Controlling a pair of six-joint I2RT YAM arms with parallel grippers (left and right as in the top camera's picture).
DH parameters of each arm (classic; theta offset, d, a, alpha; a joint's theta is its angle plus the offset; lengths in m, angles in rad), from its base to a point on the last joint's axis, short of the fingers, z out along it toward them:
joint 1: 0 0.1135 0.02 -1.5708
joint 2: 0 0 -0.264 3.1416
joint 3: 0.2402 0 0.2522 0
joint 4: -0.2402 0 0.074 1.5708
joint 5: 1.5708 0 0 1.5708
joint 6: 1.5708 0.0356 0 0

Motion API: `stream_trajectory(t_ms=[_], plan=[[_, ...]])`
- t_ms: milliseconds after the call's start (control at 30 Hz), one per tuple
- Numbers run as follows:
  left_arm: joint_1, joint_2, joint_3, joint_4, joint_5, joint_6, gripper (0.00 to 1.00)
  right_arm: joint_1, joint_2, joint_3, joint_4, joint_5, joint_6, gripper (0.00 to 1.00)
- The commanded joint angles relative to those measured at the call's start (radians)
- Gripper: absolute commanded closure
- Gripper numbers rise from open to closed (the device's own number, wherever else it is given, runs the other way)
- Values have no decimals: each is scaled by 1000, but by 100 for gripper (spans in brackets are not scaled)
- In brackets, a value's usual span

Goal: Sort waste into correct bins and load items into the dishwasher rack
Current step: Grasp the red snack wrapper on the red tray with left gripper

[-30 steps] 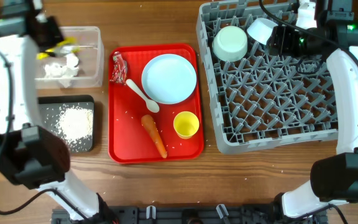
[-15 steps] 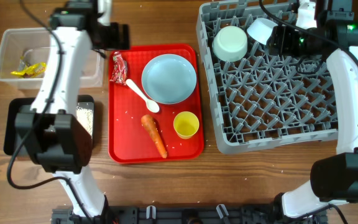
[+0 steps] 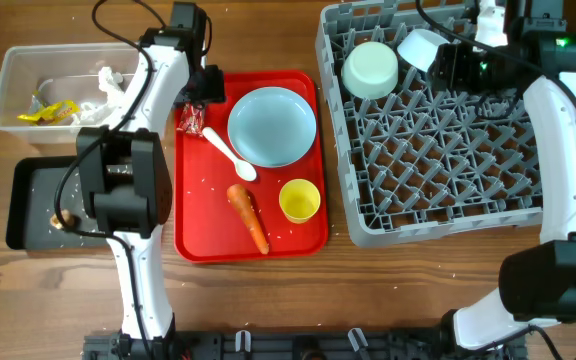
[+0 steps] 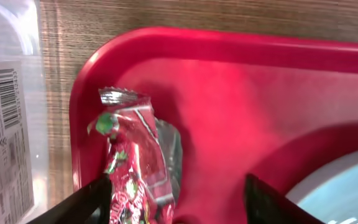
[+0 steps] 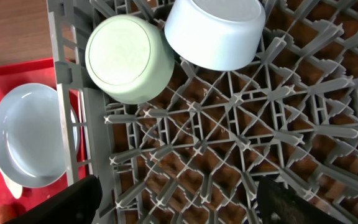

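Near the bench's far edge, the left gripper point(image 4: 178, 183), jaws wide, is straddling the red wrapper point(image 4: 132, 162) lying crosswise.

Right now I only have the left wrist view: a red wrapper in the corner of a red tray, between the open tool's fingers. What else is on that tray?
Observer: From overhead, the red tray also carries a light blue plate, a white spoon, a carrot and a yellow cup.
Operator: Has anything been loaded?
Observer: Yes. A pale green bowl, upside down, and a light blue bowl beside it sit in the far left corner of the grey rack.
Operator: And what is inside the clear tub?
Observer: A yellow wrapper and crumpled white tissue.
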Motion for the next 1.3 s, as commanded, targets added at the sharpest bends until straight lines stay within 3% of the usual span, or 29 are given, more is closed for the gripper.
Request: stream_trajectory(t_ms=[0, 200, 567, 600, 633, 967, 1000, 1033, 1067, 1267], plan=[[12, 47, 11, 14, -13, -17, 41, 2, 21, 5, -4, 10, -14, 18], [12, 57, 9, 19, -13, -17, 73, 2, 21, 5, -3, 10, -14, 18], [12, 59, -70, 63, -13, -17, 75, 2, 21, 5, 0, 11, -39, 18], [12, 59, -71, 63, -13, -17, 78, 2, 21, 5, 1, 11, -39, 17], [12, 59, -71, 64, -13, -17, 96, 2, 21, 5, 1, 11, -39, 17], [7, -112, 21, -13, -3, -17, 96, 2, 21, 5, -1, 10, -37, 17], [8, -135, 21, -36, -5, -16, 88, 2, 21, 5, -1, 10, -37, 18], [8, -137, 21, -54, -21, -16, 63, 2, 21, 5, 0, 10, -37, 17], [8, -135, 16, -73, -54, -16, 50, 2, 21, 5, 0, 10, -37, 18], [8, -47, -85, -31, -98, -13, 30, 2, 21, 5, 0, 10, -37, 17]])
